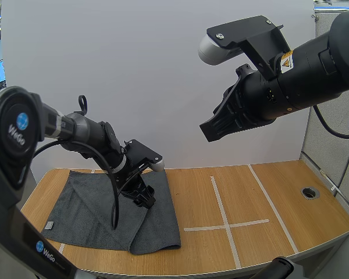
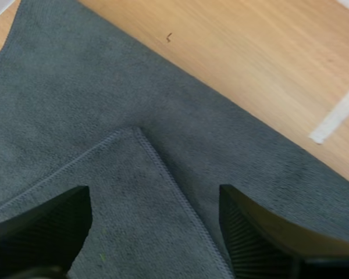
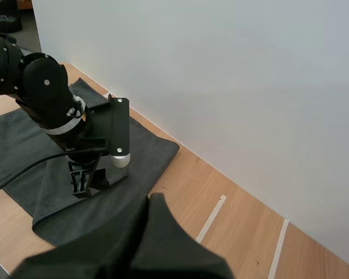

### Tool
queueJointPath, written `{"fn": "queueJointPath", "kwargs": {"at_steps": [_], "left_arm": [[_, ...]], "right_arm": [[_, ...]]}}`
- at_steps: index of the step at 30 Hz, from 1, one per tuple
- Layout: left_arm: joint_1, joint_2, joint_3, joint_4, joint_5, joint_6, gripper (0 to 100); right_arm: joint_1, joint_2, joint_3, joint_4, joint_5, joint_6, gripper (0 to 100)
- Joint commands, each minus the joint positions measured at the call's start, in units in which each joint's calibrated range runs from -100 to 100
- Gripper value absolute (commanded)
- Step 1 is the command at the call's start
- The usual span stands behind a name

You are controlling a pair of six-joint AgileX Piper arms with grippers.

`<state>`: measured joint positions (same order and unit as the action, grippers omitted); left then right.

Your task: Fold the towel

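A dark grey towel (image 1: 87, 209) lies on the left part of the wooden table, its right side folded over onto itself. My left gripper (image 1: 143, 199) is low over the towel's right half, open. In the left wrist view its two fingers (image 2: 41, 232) stand apart just above the towel (image 2: 75, 87), with a stitched corner (image 2: 136, 132) of the folded layer lying flat between them and nothing pinched. My right gripper (image 1: 209, 132) hangs high above the table's middle, shut on nothing; its fingers (image 3: 154, 232) lie together as one dark wedge, looking down at the towel (image 3: 145, 145) and the left gripper (image 3: 84, 181).
The wooden table (image 1: 267, 197) has a cross of white tape (image 1: 224, 224) right of the towel and a round metal-rimmed hole (image 1: 309, 192) near its right edge. A white wall (image 1: 163, 75) stands close behind the table.
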<state>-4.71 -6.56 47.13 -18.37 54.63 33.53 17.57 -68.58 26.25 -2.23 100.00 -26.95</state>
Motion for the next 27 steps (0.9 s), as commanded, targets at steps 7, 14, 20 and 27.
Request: {"fn": "queueJointPath", "kwargs": {"at_steps": [7, 14, 20, 27], "left_arm": [[-0.20, 6.76, -4.95, 0.33, -2.15, -1.47, 100], [-2.38, 10.34, -7.08, 2.97, -4.15, -3.58, 100], [-3.80, 12.25, -7.23, 13.12, -8.04, -10.69, 100], [-3.66, 13.96, -8.30, 12.99, -10.92, -10.69, 100]], "right_arm": [[0.21, -0.52, 0.20, 0.23, 0.00, 0.29, 0], [0.21, -0.52, 0.20, 0.23, 0.00, 0.29, 0], [0.21, -0.52, 0.20, 0.23, 0.00, 0.29, 0], [0.21, -0.52, 0.20, 0.23, 0.00, 0.29, 0]]}}
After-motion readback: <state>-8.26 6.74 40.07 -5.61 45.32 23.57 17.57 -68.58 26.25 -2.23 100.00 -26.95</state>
